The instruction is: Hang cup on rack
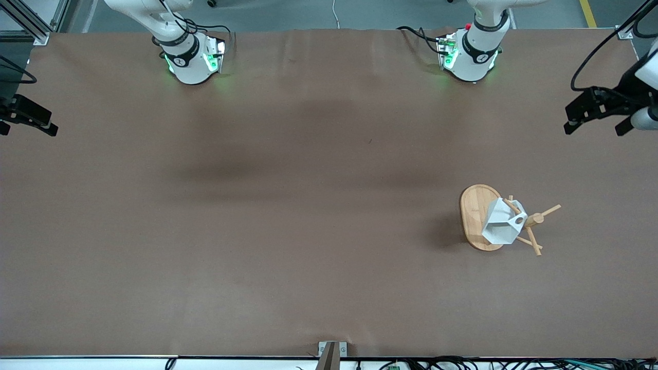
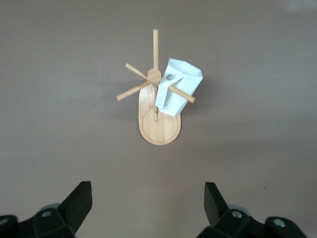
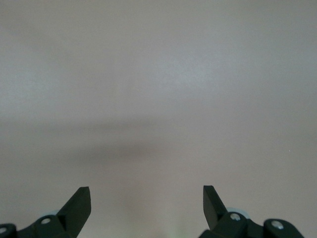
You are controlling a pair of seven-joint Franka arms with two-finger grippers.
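The small white faceted cup with a pierced handle tab (image 1: 501,226) is seen already threaded onto a thin angled peg of the light bamboo mug tree with the flat oval base (image 1: 475,218). The peg passes under the tab, beside its round hole, and the cup body hangs over the base, clear in the left wrist view (image 2: 176,89).

The rack stands on the brown table cloth (image 1: 288,231) toward the left arm's end, nearer to the front camera than the arm bases.

Left gripper (image 1: 596,114): held up over the table edge at its own end, fingers spread wide, nothing between them. In its wrist view (image 2: 147,201) the rack (image 2: 159,126) lies straight ahead, well apart, post roughly centred between the fingers.

Right gripper (image 1: 28,119): parked at the right arm's end, spread wide and empty; only bare cloth is seen from its wrist camera (image 3: 146,201). This arm waits.

Judgement: hang looks complete. If any correction is needed, the left arm is clearly the nearer one; the approach would be in line with the peg's axis, not across it.
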